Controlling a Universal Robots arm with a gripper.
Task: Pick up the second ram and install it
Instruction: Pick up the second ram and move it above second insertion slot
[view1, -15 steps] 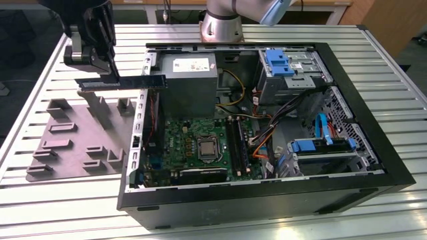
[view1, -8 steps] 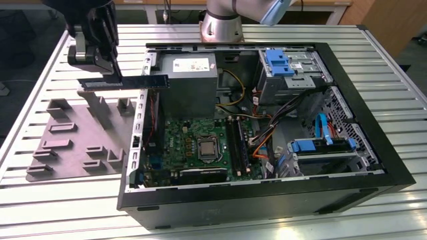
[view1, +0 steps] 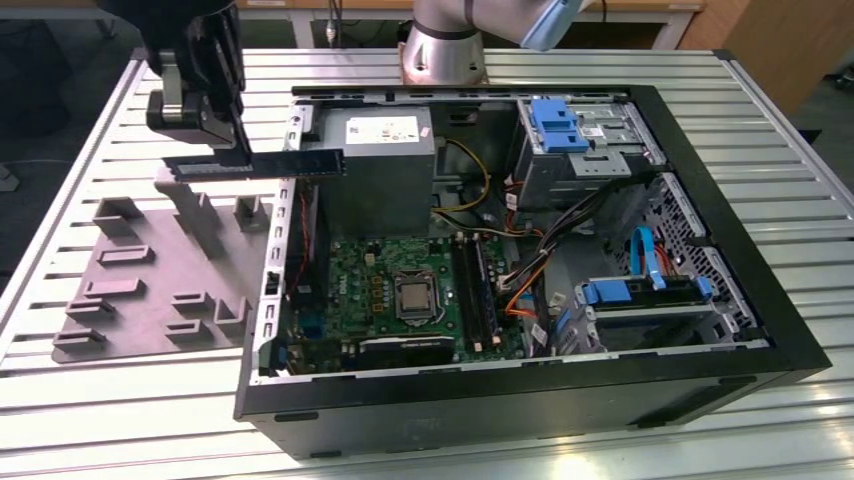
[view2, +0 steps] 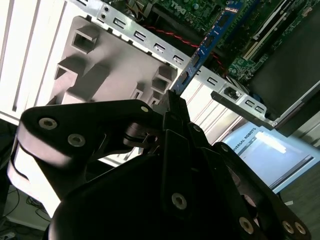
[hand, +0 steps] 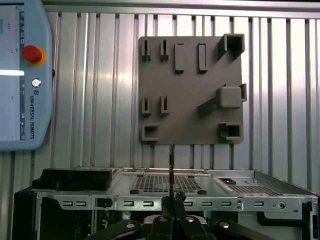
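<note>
Tool (view1: 224, 150) is clamped near the middle of the second ram (view1: 300, 163), which projects level from it over the computer case (view1: 534, 400) wall.

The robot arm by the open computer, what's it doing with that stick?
The black gripper is shut on the middle of a long, thin, dark blue-green memory stick. It hangs in the air over the side wall of the open black computer case, beside the grey moulded fixture plate. It is not in a slot yet.

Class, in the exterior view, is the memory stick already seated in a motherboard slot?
No, the gripper holds the memory stick above the case wall.
</note>
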